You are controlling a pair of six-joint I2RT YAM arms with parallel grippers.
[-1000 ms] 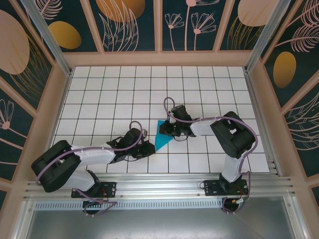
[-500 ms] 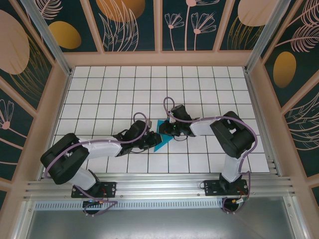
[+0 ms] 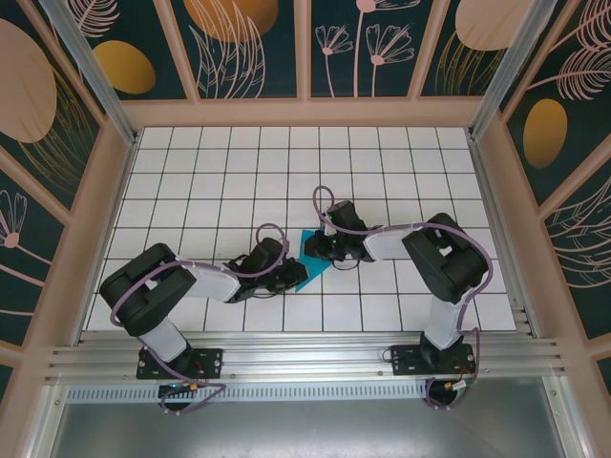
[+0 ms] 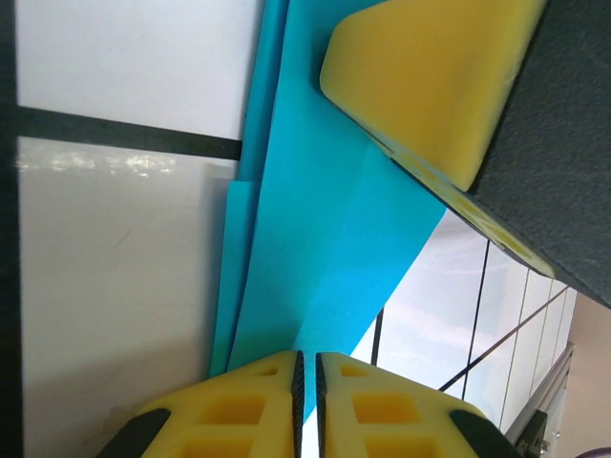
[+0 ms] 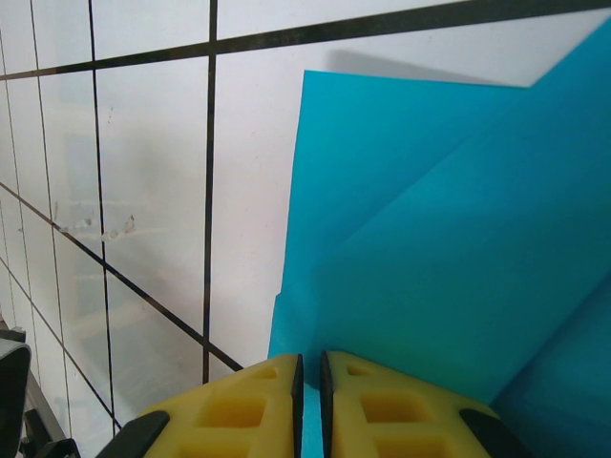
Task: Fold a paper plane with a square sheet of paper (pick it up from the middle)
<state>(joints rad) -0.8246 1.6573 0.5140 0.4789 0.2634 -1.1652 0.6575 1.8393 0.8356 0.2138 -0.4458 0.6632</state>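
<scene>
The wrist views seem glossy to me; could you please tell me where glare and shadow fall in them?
Left wrist: a streak of glare lies across the white tile left of the folded paper. Right wrist: the paper's upper edge throws a soft shadow on the tile beyond it, and the tiles carry faint smudged reflections.

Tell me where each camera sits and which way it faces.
Top external: above, behind the bases, looking down at the tiled table; both arms.
Left wrist: on the left arm, facing the teal paper past the left gripper; the other arm's pad intrudes.
Right wrist: on the right arm, facing the paper past the right gripper.
Shared: the paper.
</scene>
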